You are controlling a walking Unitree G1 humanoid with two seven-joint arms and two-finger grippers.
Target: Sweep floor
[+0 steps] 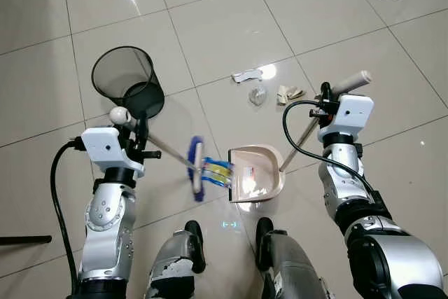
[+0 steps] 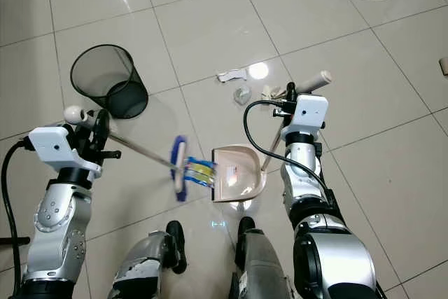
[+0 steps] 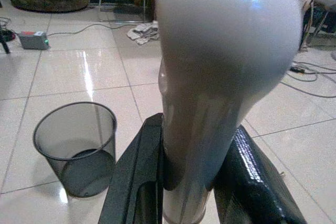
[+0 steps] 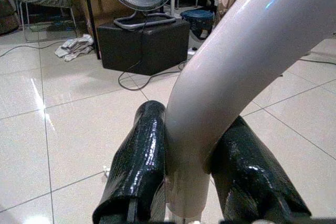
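On tiled floor before robot: left gripper clamps broom handle; right gripper clamps dustpan handle. Brush head sits at pan mouth. Litter lies beyond pan. Next, you push colourful wrapper with broom into pan.

A blue-headed broom on a thin metal shaft slants down to the tiled floor, its bristles at the mouth of a beige dustpan resting flat. Scraps of litter lie on the tiles beyond the pan.

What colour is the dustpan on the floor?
The dustpan is pale pink-beige, clearest in the left eye view.
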